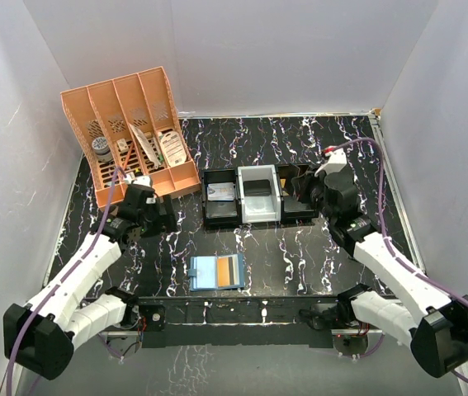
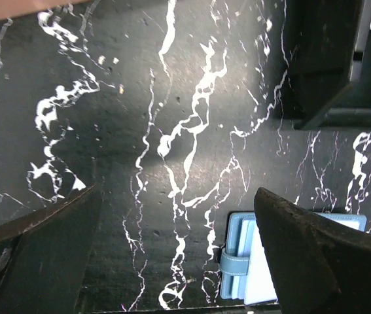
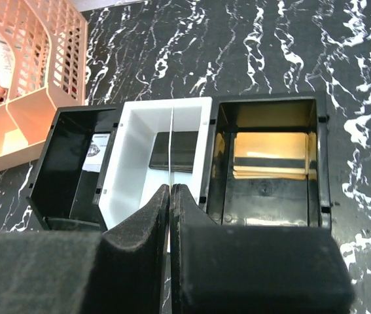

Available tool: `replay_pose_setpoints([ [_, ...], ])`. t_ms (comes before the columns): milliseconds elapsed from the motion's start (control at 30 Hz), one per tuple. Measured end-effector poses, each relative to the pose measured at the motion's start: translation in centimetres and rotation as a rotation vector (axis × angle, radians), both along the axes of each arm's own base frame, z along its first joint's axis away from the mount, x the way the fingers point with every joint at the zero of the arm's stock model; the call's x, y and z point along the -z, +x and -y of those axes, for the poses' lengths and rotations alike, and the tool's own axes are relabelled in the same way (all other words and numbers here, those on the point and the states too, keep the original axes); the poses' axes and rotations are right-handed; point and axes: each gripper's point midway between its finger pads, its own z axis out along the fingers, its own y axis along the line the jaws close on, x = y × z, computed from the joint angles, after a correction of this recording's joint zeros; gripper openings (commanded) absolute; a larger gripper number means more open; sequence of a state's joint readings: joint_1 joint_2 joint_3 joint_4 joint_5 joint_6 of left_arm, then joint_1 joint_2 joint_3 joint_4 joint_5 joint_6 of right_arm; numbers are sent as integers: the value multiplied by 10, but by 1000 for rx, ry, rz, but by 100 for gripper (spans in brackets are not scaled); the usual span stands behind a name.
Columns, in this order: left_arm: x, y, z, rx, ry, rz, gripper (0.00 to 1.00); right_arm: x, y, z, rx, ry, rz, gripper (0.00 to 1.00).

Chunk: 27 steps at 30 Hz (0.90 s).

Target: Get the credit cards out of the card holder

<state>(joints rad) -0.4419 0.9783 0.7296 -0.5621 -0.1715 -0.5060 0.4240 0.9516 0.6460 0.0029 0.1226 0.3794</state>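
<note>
Top external view shows the holder [image 1: 217, 272] lying open on the table [image 1: 300, 247] near my bases, an orange card [image 1: 232, 271] showing inside it. My left jaws hang released over bare table, holder [image 2: 241, 261] close by. My right jaws are clenched on a thin card [image 3: 172, 140], seen edge-on above the white tray [image 3: 133, 131], where a black card [image 3: 188, 152] lies. I judge this is delivery: next comes release over that tray, then a careful pinch on the orange card.
</note>
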Motion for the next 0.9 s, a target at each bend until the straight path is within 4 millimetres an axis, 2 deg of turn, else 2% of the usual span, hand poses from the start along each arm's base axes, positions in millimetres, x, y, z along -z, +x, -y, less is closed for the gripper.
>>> replay_pose_setpoints([
  [100, -9, 8, -14, -34, -5, 29, 99, -4, 7, -5, -59, -22, 1, 0],
  [267, -21, 9, -12, -16, -31, 82, 99, -12, 21, -30, -236, -134, 57, 0],
  [333, -23, 11, -11, -11, -39, 94, 99, -10, 26, -39, -300, -202, 79, 0],
  [433, -24, 12, -6, 9, -56, 97, 99, -1, 32, -50, -387, -367, 120, 0],
  [567, -22, 13, -2, 25, -70, 88, 99, 19, 31, -63, -508, -572, 165, 0],
  [667, -21, 14, 0, 32, -72, 83, 99, 33, 31, -65, -571, -691, 176, 0],
  [900, -16, 14, 5, 68, -77, 62, 99, 52, 51, -65, -647, -874, 185, 0],
])
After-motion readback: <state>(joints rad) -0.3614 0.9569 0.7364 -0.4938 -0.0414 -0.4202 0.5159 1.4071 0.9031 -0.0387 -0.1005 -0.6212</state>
